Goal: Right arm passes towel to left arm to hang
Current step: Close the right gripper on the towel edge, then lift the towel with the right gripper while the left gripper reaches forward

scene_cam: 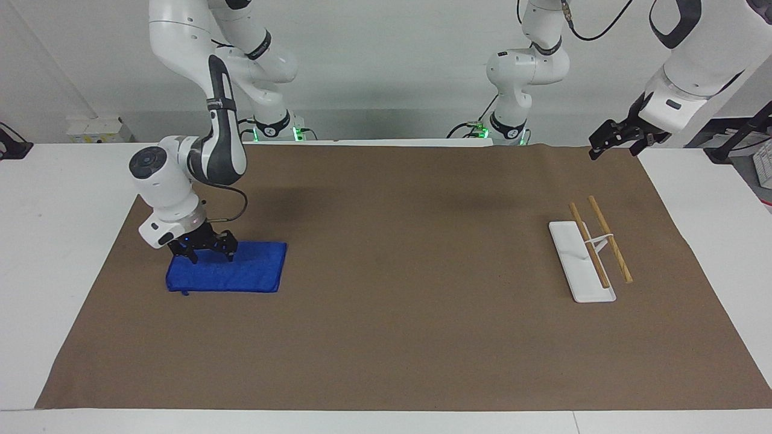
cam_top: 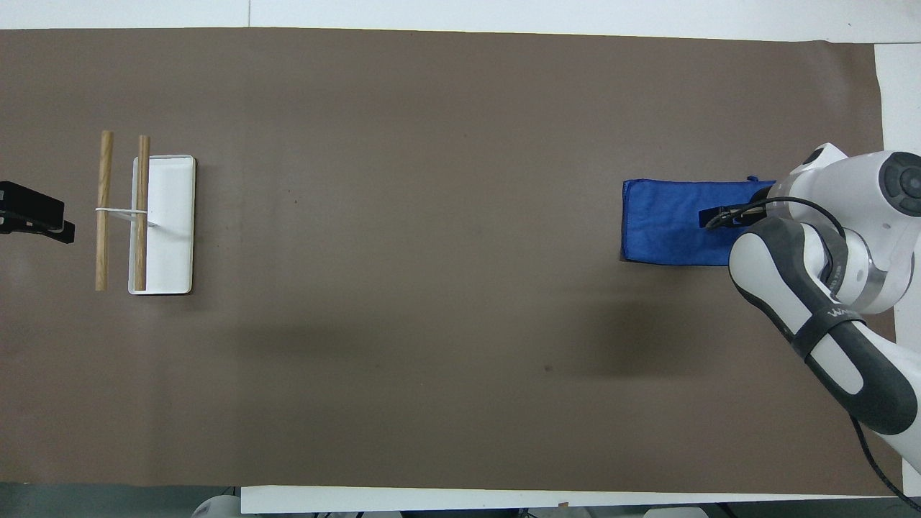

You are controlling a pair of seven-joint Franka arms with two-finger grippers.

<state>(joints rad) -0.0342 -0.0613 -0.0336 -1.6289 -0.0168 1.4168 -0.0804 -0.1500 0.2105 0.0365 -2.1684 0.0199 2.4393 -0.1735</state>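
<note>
The blue towel point(scene_cam: 247, 276) lies flat on the brown mat at the right arm's end of the table; it also shows in the overhead view point(cam_top: 665, 224). My right gripper point(scene_cam: 211, 257) is down on the middle of the towel, fingers open and spread. In the overhead view the right arm point(cam_top: 806, 288) covers most of the gripper point(cam_top: 723, 216) and one end of the towel. My left gripper point(scene_cam: 615, 144) waits open in the air over the middle of the mat's edge at the left arm's end; it also shows in the overhead view point(cam_top: 36, 216).
A white rack base point(scene_cam: 570, 259) with two wooden bars point(scene_cam: 610, 240) stands at the left arm's end of the table; the bars also show in the overhead view point(cam_top: 104, 208). The brown mat point(scene_cam: 410, 313) covers most of the white table.
</note>
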